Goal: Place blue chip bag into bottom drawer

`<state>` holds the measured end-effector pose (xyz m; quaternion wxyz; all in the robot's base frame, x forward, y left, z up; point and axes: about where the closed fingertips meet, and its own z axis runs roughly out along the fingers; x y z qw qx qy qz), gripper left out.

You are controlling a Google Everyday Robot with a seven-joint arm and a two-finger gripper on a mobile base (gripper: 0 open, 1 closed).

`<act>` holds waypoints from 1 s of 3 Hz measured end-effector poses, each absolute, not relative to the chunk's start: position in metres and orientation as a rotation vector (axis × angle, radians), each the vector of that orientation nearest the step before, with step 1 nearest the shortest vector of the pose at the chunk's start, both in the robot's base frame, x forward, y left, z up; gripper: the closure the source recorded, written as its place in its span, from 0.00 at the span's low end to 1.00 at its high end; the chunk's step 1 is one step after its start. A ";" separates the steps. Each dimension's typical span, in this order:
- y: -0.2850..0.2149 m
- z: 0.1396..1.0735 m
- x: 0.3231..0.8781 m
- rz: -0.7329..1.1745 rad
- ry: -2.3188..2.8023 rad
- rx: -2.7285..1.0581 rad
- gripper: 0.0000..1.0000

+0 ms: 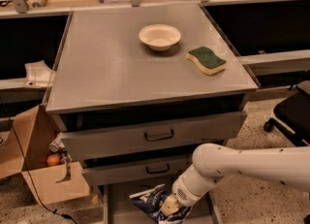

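Note:
The blue chip bag [150, 200], dark navy foil with white lettering, is at the bottom of the camera view, over the open bottom drawer [116, 207], a grey flat tray below the two upper drawers. My gripper [170, 208] is at the end of the white arm [242, 166] that reaches in from the right. It is low over the tray and on the bag's right end. The bag hides only the tips of the gripper's fingers.
A cream bowl [160, 36] and a green-and-yellow sponge [207, 59] sit on the grey cabinet top [106, 68]. An open cardboard box [41, 169] stands on the floor at the left. A black chair [293, 114] is at the right.

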<state>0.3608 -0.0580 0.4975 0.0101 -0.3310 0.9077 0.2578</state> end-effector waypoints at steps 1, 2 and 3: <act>-0.057 0.492 0.358 0.813 2.843 -1.025 1.00; -0.055 0.482 0.356 0.817 2.856 -1.003 1.00; -0.046 0.426 0.367 0.833 2.914 -0.897 1.00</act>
